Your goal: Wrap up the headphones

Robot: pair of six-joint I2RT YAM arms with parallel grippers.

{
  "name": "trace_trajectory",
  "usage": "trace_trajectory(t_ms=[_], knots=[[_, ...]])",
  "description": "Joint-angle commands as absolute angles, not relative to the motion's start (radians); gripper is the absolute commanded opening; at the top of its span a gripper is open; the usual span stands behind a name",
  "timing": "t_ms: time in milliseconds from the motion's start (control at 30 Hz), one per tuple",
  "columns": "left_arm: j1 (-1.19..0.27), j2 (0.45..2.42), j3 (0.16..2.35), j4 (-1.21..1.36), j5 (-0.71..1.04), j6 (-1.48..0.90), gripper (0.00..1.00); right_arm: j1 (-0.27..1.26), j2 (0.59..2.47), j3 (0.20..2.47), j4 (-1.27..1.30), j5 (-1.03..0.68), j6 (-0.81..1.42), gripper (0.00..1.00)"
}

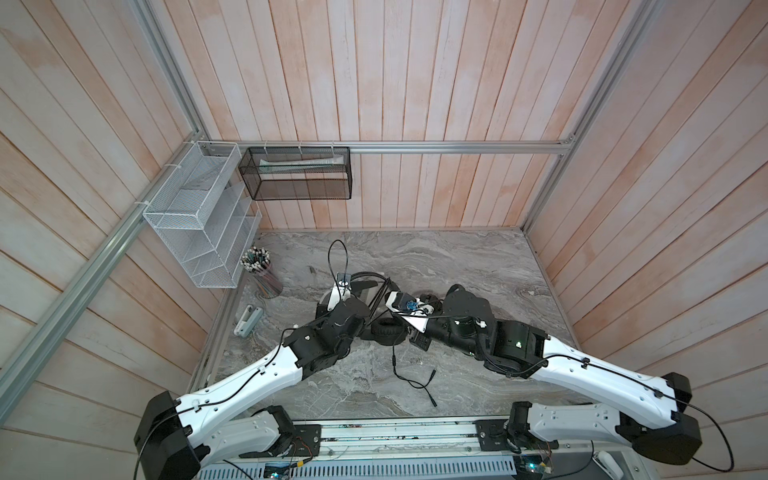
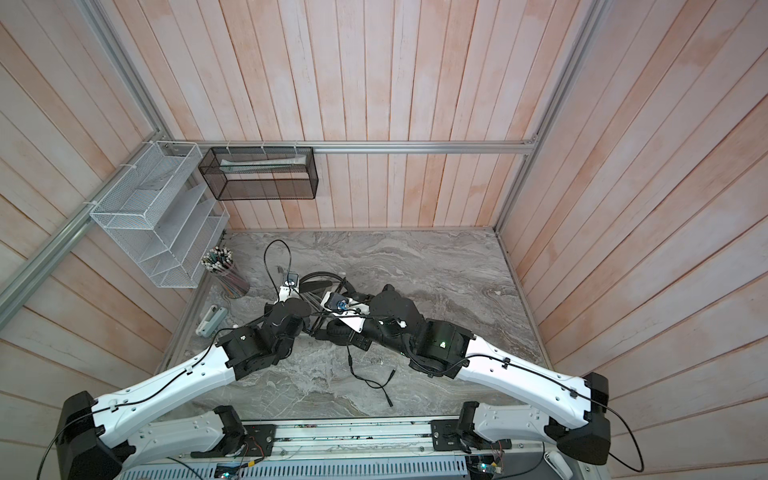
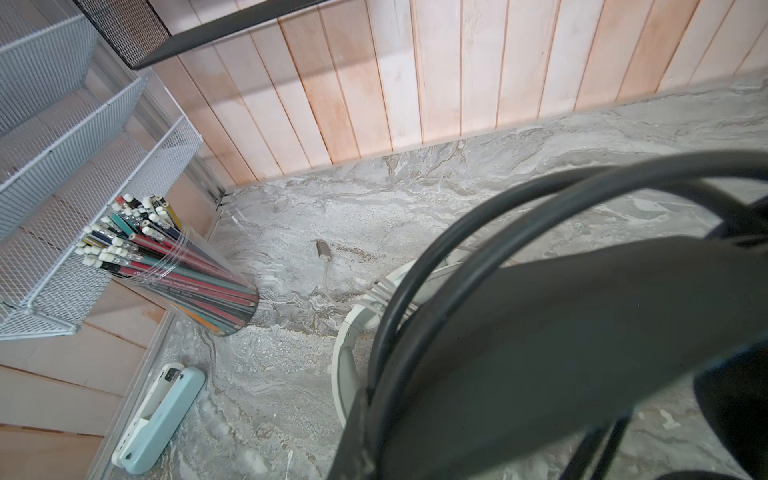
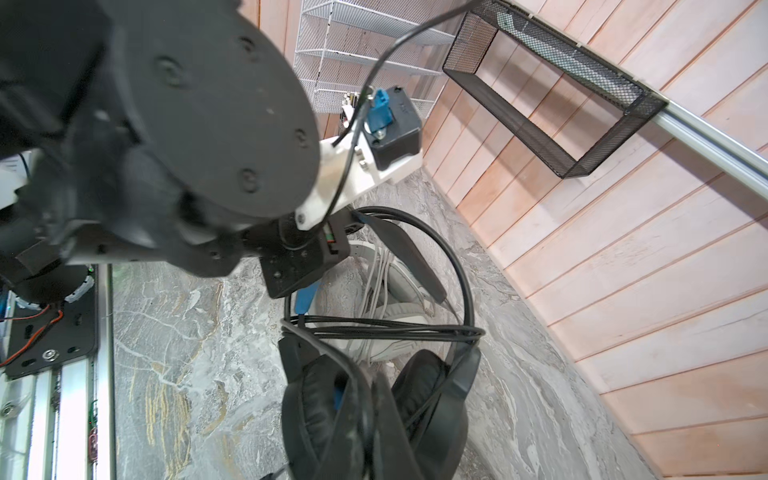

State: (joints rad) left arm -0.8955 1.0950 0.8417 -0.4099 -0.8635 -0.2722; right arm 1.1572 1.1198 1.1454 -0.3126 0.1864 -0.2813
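Observation:
The black headphones hang lifted over the marble table, ear cups together, with an ear cup showing between the arms in both top views. My left gripper is shut on their headband. My right gripper is shut between the ear cups, on the black cable. That cable crosses the headband in several turns, and its loose end trails on the table. Under them lie the white headphones, their grey-white cable wound round the band.
A clear cup of pencils and a pale stapler stand at the table's left edge. Above them a white mesh rack and a black mesh basket hang on the wooden walls that close in three sides.

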Motion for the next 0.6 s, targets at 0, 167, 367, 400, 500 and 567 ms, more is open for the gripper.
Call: trace_trajectory(t_ms=[0, 167, 367, 400, 500, 567], knots=[[-0.930, 1.071, 0.815, -0.431, -0.960, -0.214, 0.00, 1.145, 1.093, 1.201, -0.224, 0.314, -0.290, 0.00], [-0.946, 1.042, 0.801, -0.486, -0.986, -0.198, 0.00, 1.135, 1.095, 1.201, -0.204, 0.397, -0.288, 0.00], [-0.988, 1.007, 0.783, -0.526, -1.061, -0.185, 0.00, 1.125, 1.110, 1.199, -0.190, 0.502, -0.288, 0.00], [-0.991, 0.999, 0.780, -0.527, -1.062, -0.184, 0.00, 1.125, 1.113, 1.200, -0.188, 0.511, -0.289, 0.00], [-1.010, 0.976, 0.764, -0.519, -1.062, -0.169, 0.00, 1.119, 1.126, 1.211, -0.180, 0.537, -0.291, 0.00], [-1.029, 0.969, 0.755, -0.515, -1.077, -0.159, 0.00, 1.110, 1.139, 1.222, -0.176, 0.553, -0.300, 0.00]])
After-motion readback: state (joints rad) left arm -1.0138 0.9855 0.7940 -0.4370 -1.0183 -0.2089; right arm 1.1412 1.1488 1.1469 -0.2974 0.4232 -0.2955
